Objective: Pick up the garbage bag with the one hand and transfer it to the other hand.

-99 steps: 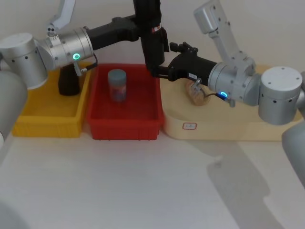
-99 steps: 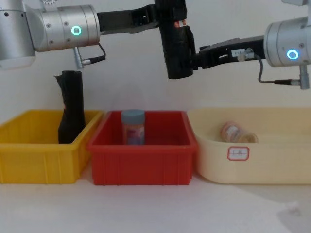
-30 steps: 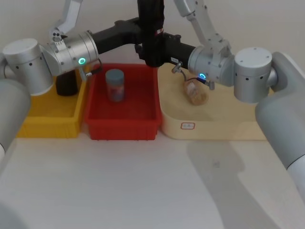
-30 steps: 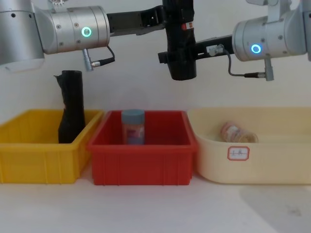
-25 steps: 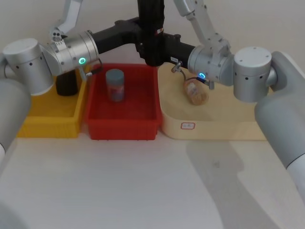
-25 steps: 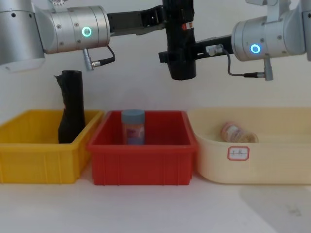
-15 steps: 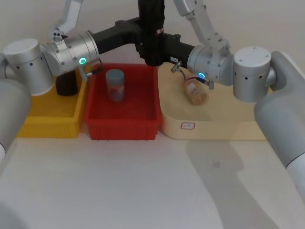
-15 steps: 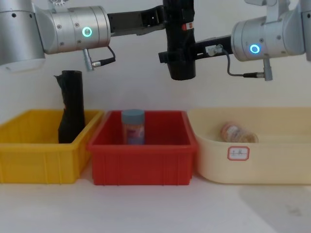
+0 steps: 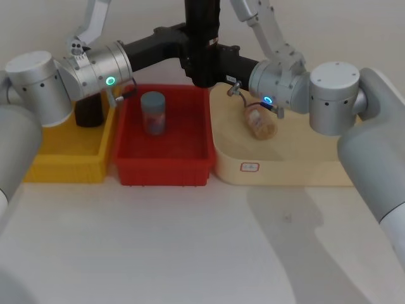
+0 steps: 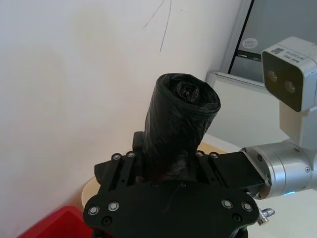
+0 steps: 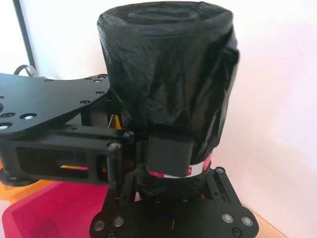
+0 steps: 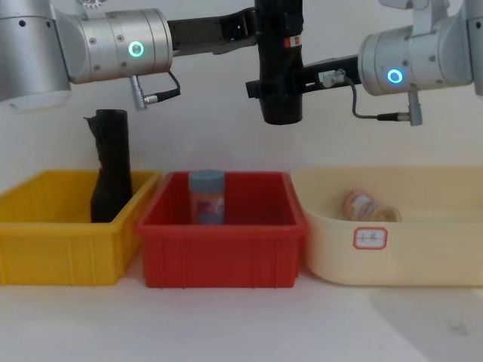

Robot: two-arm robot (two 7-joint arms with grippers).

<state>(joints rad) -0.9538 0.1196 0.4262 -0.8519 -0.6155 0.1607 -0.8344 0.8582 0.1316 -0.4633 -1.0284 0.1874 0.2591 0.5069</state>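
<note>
The left claw (image 12: 266,30), on the green-ringed arm, is clamped on the upper part of the garbage bag (image 12: 280,87), which hangs upright in the air above the far right of the red bin (image 12: 221,245). The right claw (image 12: 275,81), on the blue-ringed arm, reaches in from the right and grips the same roll lower down, its fingers (image 11: 168,154) pressed against the black plastic below the red-and-white label (image 11: 198,167).
</note>
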